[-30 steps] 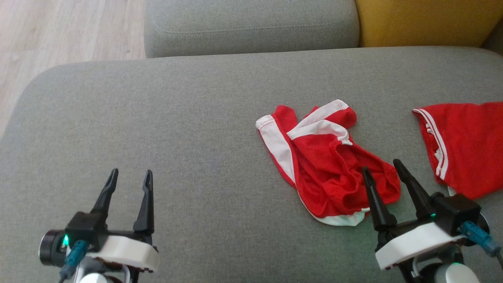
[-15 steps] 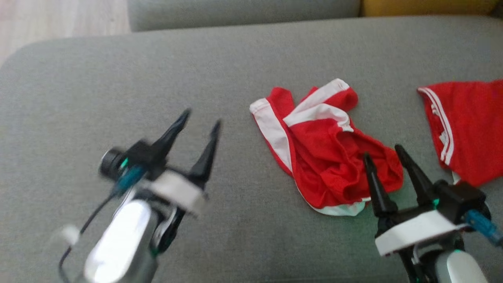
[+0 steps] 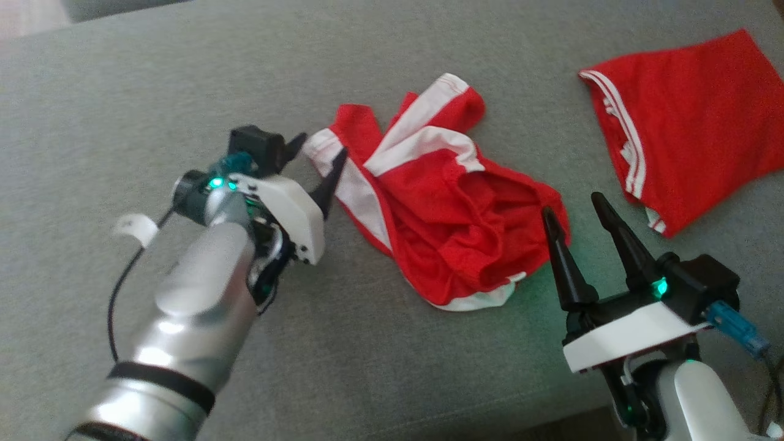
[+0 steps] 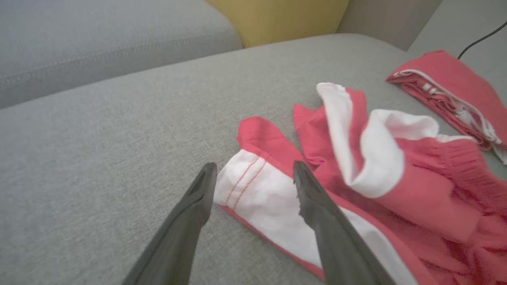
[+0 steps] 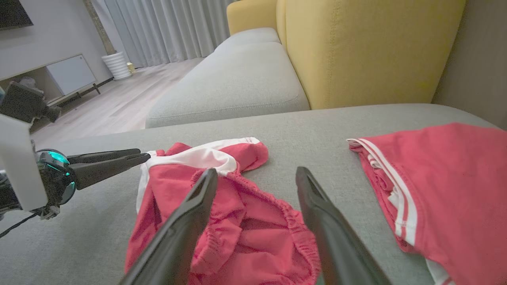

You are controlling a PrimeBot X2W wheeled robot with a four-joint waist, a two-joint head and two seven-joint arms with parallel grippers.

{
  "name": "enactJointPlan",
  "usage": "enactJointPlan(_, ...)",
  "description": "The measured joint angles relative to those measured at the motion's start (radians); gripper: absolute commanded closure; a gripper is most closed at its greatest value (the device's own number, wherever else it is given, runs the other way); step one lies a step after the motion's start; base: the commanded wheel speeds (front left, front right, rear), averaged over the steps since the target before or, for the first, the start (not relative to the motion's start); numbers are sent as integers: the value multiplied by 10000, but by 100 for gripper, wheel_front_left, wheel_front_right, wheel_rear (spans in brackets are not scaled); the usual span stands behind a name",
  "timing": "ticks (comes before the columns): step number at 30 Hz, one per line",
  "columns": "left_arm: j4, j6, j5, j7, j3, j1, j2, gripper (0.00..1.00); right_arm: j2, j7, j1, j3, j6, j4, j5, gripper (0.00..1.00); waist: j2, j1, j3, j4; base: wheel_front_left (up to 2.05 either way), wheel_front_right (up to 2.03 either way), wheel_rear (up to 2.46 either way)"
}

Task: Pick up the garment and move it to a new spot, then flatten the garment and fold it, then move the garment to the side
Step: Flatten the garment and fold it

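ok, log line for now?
left gripper: open, at shorts hem | right gripper: open, by waistband | shorts: crumpled, unheld

The sofa seat (image 3: 110, 104) is grey woven cloth, matt and slightly rough. The shorts (image 3: 453, 226) are thin matt cloth. The left forearm (image 3: 196, 312) is glossy silver; its fingers (image 4: 328, 229) are matt plastic.
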Motion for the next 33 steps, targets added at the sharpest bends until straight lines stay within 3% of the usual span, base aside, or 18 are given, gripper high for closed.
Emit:
enactJointPlan(5,1626,-2,-713,94,-146,-762,-13,2,38,-157,-17,44,0,163,100,0,0,0,326,-466,0,0,0)
enactJointPlan(6,1824,-2,-840,128,-192,-848,-19,65,42,-169,-22,42,0,186,140,0,0,0,375,-518,0,0,0)
enactJointPlan(7,1950,-2,-966,163,-236,-901,-27,100,44,-171,-31,40,0,207,146,0,0,0,413,-554,0,0,0)
enactJointPlan(16,2207,-58,-1628,-1091,-477,-1038,-23,100,81,-242,-159,-403,0,221,148,0,0,-1,409,-153,0,0,0)
enactJointPlan(22,1141,556,-1818,-1505,217,-271,341,100,88,-148,-152,-899,0,92,148,0,0,-1,219,303,0,0,0)
enactJointPlan(32,-2278,1870,-1971,-1507,1137,3599,794,100,82,44,-118,-1755,0,-81,144,0,0,-2,-174,994,0,0,0)
enactJointPlan(33,-2506,1889,-2019,-1501,1124,3866,815,96,84,86,-117,-1795,0,-94,132,0,0,-2,-206,1048,0,0,0)
